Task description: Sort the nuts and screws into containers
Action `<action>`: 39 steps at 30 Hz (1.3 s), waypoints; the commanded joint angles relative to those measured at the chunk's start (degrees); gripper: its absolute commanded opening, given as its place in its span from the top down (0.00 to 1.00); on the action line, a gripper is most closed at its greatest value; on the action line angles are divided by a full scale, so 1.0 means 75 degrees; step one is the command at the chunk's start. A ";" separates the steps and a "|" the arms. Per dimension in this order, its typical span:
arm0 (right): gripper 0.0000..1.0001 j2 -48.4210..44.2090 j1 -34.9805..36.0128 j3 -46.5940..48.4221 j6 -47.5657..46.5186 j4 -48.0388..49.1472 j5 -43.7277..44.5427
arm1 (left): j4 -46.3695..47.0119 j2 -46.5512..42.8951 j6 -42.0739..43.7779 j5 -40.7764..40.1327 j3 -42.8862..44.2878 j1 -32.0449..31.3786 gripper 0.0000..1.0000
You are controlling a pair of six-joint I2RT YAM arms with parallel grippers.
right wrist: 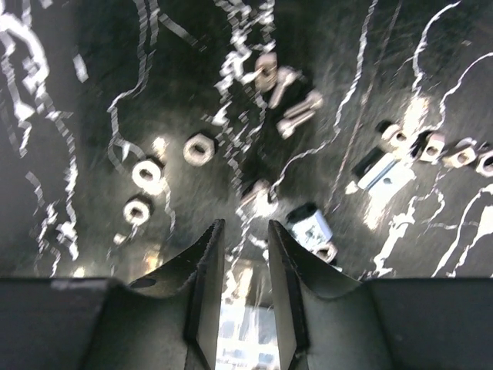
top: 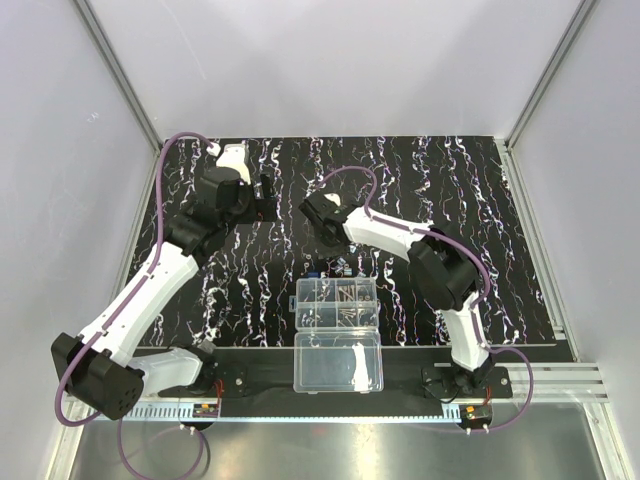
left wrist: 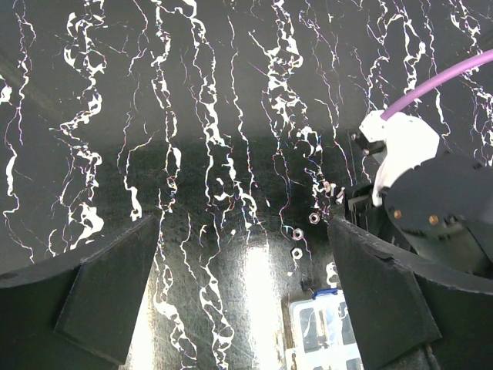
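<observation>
In the right wrist view my right gripper [right wrist: 245, 225] hangs low over the mat, its jaws narrowly apart with nothing between them. A small bright piece [right wrist: 258, 193] lies just ahead of the tips. Three nuts [right wrist: 199, 149] lie to the left, and a cluster of screws [right wrist: 289, 96] lies farther ahead. My left gripper [left wrist: 243, 223] stands wide open above the mat, with nuts [left wrist: 296, 231] well away from it on the table. The containers [top: 337, 303] sit at the near middle and hold several screws.
The clear lid half [top: 338, 362] lies open in front of the organizer. More metal pieces [right wrist: 385, 169] are strewn to the right of the right gripper. The right arm's wrist [left wrist: 408, 154] and its purple cable show at the right of the left wrist view.
</observation>
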 commanded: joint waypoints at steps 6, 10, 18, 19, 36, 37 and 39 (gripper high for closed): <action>0.66 0.0264 -0.0288 0.0092 0.0154 0.0378 0.0080 | 0.0163 -0.0141 0.0074 -0.0153 0.0259 -0.0011 0.01; 0.67 0.0358 -0.0288 0.0174 0.0142 0.0367 -0.0037 | 0.0152 -0.0141 0.0085 -0.0188 0.0259 -0.0023 0.01; 0.67 0.0522 -0.0288 0.0256 0.0131 0.0308 -0.0084 | 0.0152 -0.0106 0.0085 -0.0200 0.0247 -0.0023 0.01; 0.69 0.0534 -0.0288 0.0244 0.0131 0.0331 -0.0073 | 0.0152 -0.0106 0.0085 -0.0212 0.0247 -0.0023 0.01; 1.00 -0.0599 -0.0300 -0.0025 -0.0654 0.0623 -0.0434 | 0.0175 -0.0165 0.0062 -0.0142 0.0235 -0.0034 0.01; 1.00 -0.0823 -0.0277 -0.0188 -0.0794 0.0659 -0.0552 | 0.0175 -0.0188 0.0050 -0.0107 0.0235 -0.0034 0.01; 1.00 -0.1466 -0.0300 -0.0399 -0.0853 0.0741 -0.0914 | 0.0187 -0.0200 0.0039 -0.0083 0.0235 -0.0034 0.01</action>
